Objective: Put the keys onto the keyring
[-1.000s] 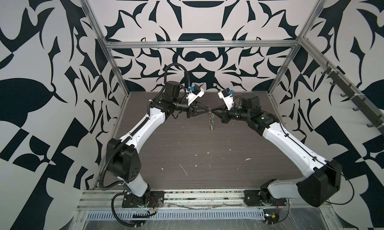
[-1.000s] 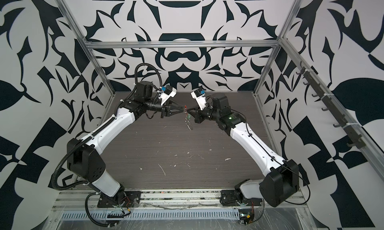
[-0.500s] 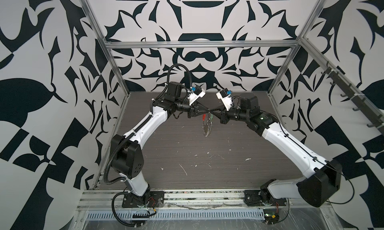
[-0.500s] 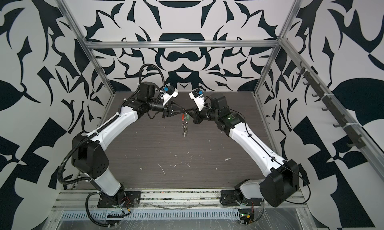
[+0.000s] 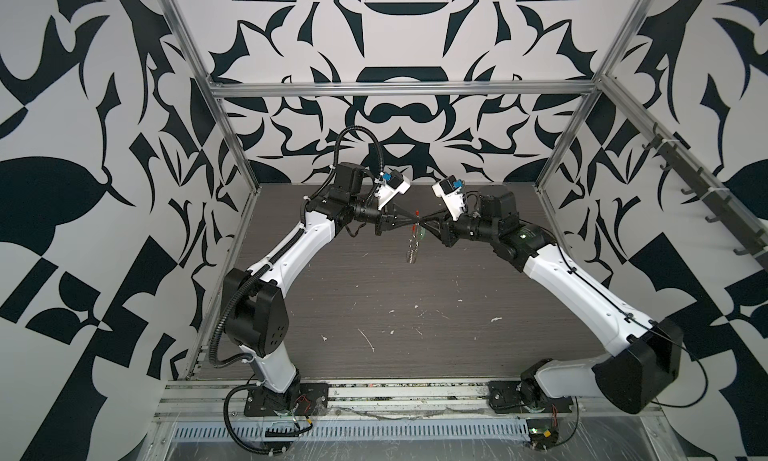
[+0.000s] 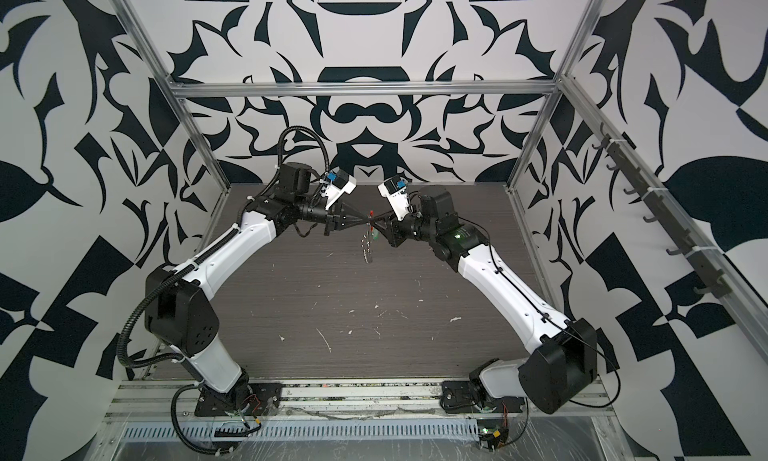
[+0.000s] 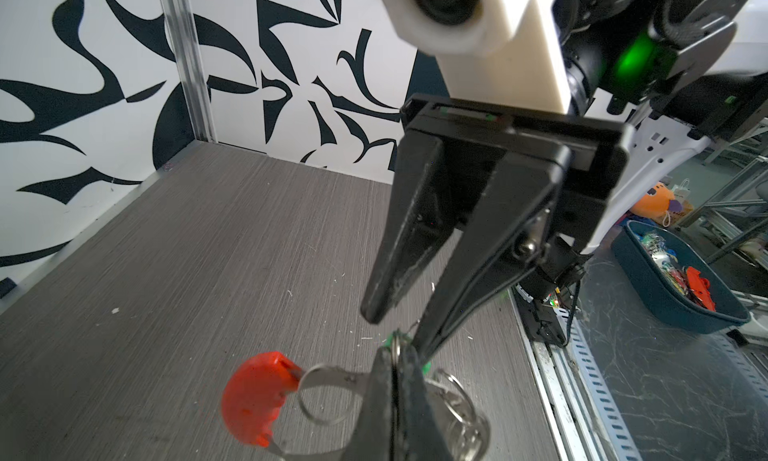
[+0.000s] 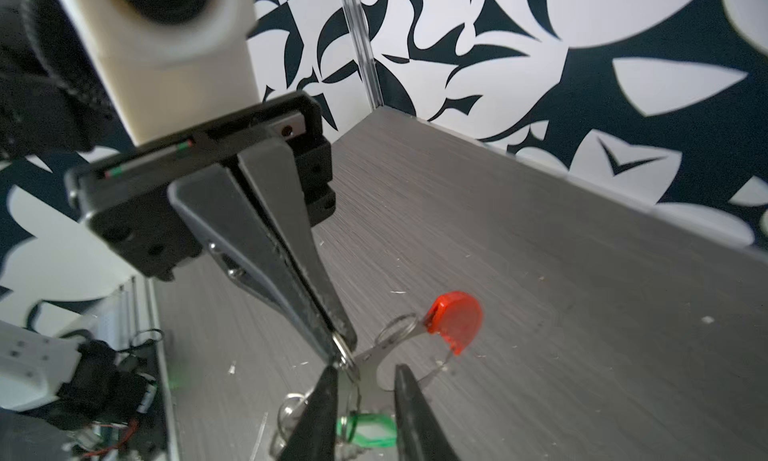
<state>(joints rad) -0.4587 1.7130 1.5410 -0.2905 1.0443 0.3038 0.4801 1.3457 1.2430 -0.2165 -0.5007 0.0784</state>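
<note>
Your small bright green oblong plastic tag [image 8: 370, 432] sits inside your released right claw [image 8: 365, 369], beside the loop of silver metal rings [image 7: 332, 378] with its red-orange segment, which your left claw [image 7: 397, 355] clenches, held up above the tabletop [image 5: 374, 305].

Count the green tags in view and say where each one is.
1. The green tag hangs above the table, among the silver rings of the keyring, seen between the open fingers of the right gripper in the right wrist view. More could be hidden in the ring bunch.
</note>
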